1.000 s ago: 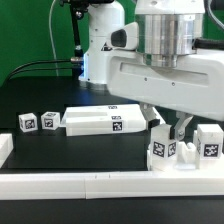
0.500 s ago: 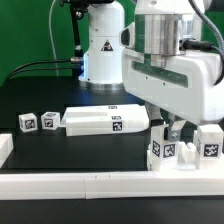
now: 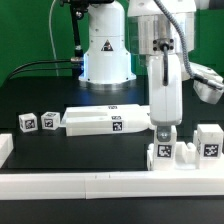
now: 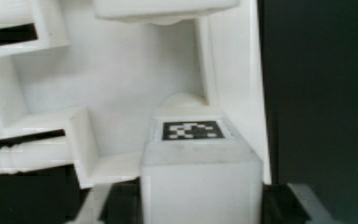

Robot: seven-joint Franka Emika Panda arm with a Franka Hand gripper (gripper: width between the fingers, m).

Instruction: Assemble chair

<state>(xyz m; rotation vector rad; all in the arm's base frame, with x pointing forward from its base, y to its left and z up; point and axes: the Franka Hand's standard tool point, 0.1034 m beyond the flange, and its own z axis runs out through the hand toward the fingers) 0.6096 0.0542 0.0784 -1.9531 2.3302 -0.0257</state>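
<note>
The chair lies in white tagged parts on the black table. My gripper (image 3: pixel 164 132) points down at the exterior view's front right, its hand seen edge-on, shut on an upright white tagged piece (image 3: pixel 163 152) that stands by the front rail. In the wrist view my gripper (image 4: pixel 197 205) clasps this narrow tagged piece (image 4: pixel 194 150) from both sides, against a larger notched white part (image 4: pixel 131 70) with a short peg (image 4: pixel 19 158). Another tagged block (image 3: pixel 209 142) stands just to the right. A long flat slab (image 3: pixel 105 120) lies mid-table. Two small tagged cubes (image 3: pixel 27 122) (image 3: pixel 49 120) sit at the left.
A long plain white border rail (image 3: pixel 100 183) runs along the table's front edge, with a short white end (image 3: pixel 5 148) at the left. The arm's white base (image 3: pixel 105 50) stands at the back, with cables behind it.
The wrist has turned about its vertical axis, so the wide hand now shows edge-on. The fingers stay at the same front-right piece; the other parts have not moved.
</note>
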